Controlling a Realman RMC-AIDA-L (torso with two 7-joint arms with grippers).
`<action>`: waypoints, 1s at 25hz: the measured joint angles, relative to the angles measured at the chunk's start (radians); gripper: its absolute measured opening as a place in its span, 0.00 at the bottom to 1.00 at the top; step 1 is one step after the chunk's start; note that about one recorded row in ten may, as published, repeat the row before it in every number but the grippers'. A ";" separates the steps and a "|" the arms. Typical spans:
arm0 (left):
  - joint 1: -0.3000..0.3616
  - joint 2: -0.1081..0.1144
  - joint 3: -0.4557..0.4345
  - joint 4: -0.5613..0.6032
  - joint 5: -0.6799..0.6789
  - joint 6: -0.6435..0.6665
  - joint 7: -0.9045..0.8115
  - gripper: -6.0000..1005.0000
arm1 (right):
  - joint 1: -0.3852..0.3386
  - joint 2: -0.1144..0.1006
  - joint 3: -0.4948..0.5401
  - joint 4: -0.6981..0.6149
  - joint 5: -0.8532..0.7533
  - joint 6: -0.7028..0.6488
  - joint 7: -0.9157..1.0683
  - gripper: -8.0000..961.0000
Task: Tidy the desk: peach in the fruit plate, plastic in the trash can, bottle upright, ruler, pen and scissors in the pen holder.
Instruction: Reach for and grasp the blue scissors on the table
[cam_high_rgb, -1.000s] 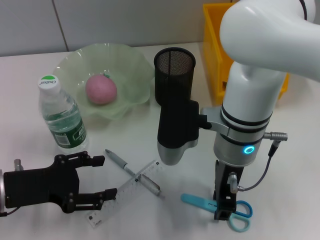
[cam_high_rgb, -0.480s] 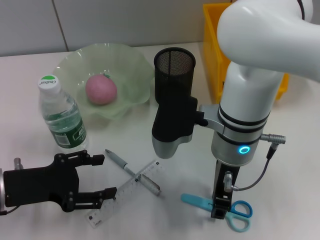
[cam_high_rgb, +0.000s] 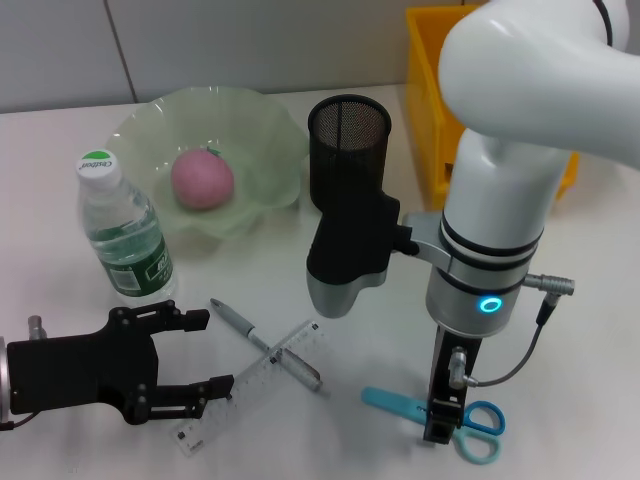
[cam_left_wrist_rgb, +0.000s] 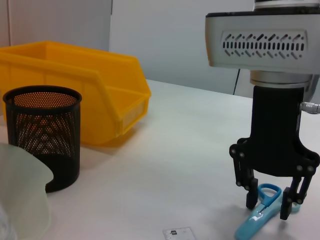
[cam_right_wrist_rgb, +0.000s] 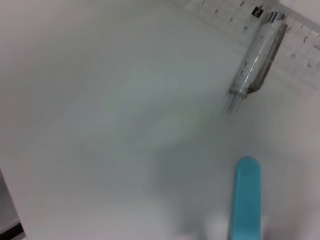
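Note:
Blue scissors (cam_high_rgb: 468, 427) lie flat at the front right. My right gripper (cam_high_rgb: 438, 424) points straight down over them, open, a finger (cam_left_wrist_rgb: 250, 196) on each side of the scissors (cam_left_wrist_rgb: 260, 216). A silver pen (cam_high_rgb: 266, 345) lies across a clear ruler (cam_high_rgb: 252, 382) in the front middle. My left gripper (cam_high_rgb: 208, 352) rests open at the front left, its lower finger beside the ruler's end. The black mesh pen holder (cam_high_rgb: 347, 150) stands behind. The pink peach (cam_high_rgb: 202, 180) sits in the green plate (cam_high_rgb: 265, 125). The bottle (cam_high_rgb: 125, 230) stands upright. Plastic is in view.
A yellow bin (cam_high_rgb: 432, 90) stands at the back right, close behind the right arm. The right arm's forearm hangs over the table to the right of the pen holder. The wall runs along the table's far edge.
The right arm's wrist swayed slightly left and back, and its gripper stays over the scissors. The left arm, pen and ruler have not moved.

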 joint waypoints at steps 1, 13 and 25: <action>0.000 0.000 0.000 0.000 0.000 0.000 0.000 0.83 | -0.002 0.000 0.000 -0.001 0.000 0.000 0.000 0.45; 0.000 0.003 0.000 0.006 0.012 0.003 0.002 0.83 | -0.008 0.000 -0.023 -0.004 0.001 0.014 0.002 0.45; -0.003 0.003 0.000 0.006 0.014 0.004 0.002 0.83 | -0.017 -0.001 -0.024 -0.008 0.001 0.021 0.002 0.45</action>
